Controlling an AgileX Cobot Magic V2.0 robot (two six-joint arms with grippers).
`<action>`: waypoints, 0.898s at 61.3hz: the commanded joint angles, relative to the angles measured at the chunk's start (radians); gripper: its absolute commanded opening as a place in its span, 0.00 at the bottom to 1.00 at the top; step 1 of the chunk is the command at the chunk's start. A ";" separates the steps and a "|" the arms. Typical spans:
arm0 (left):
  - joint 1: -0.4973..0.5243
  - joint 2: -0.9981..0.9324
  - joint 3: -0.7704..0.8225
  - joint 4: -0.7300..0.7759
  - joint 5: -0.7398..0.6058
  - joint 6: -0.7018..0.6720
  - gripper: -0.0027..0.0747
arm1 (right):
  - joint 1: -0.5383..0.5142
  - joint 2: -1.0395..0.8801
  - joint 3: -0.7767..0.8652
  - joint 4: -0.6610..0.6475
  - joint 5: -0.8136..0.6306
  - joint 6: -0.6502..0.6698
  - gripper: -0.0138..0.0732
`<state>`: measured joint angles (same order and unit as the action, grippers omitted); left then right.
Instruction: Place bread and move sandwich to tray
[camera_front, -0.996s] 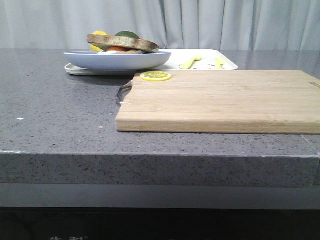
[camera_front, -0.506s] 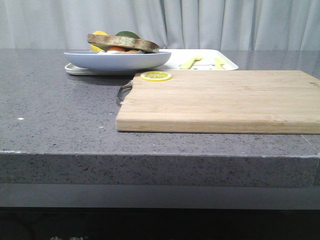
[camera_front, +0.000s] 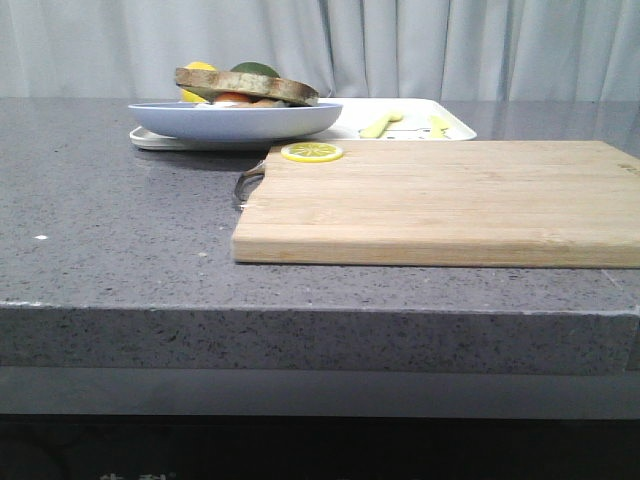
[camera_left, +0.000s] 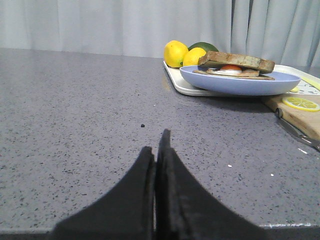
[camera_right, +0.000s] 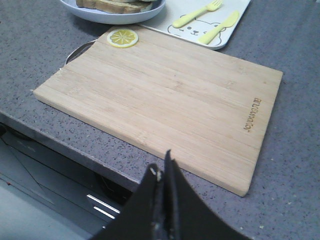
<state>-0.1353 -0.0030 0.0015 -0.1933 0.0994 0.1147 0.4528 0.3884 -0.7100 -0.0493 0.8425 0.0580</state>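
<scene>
A wooden cutting board (camera_right: 165, 110) lies on the grey surface (camera_right: 295, 150), a lemon slice (camera_right: 122, 38) on its corner. Beyond sit the plate (camera_right: 115, 15) and tray (camera_right: 210, 20). The fingers (camera_right: 167, 172) are pressed together.

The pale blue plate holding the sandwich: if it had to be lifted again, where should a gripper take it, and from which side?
Probably by the thin flared rim of the wide pale blue plate, on the side towards the bare grey countertop. That edge overhangs the white rectangular tray and is unobstructed; the lemons crowd the far side, and the wooden cutting board lies near the other edge. The shut left gripper faces that way.
</scene>
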 joint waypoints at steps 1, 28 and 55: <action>0.000 -0.021 0.004 -0.014 -0.087 -0.010 0.01 | -0.005 0.005 -0.024 -0.010 -0.073 -0.002 0.08; 0.000 -0.021 0.004 0.162 -0.107 -0.176 0.01 | -0.005 0.005 -0.024 -0.010 -0.073 -0.002 0.08; 0.082 -0.022 0.004 0.160 -0.113 -0.176 0.01 | -0.005 0.005 -0.024 -0.010 -0.073 -0.002 0.08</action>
<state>-0.0760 -0.0030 0.0015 -0.0349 0.0777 -0.0499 0.4528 0.3884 -0.7100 -0.0493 0.8425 0.0580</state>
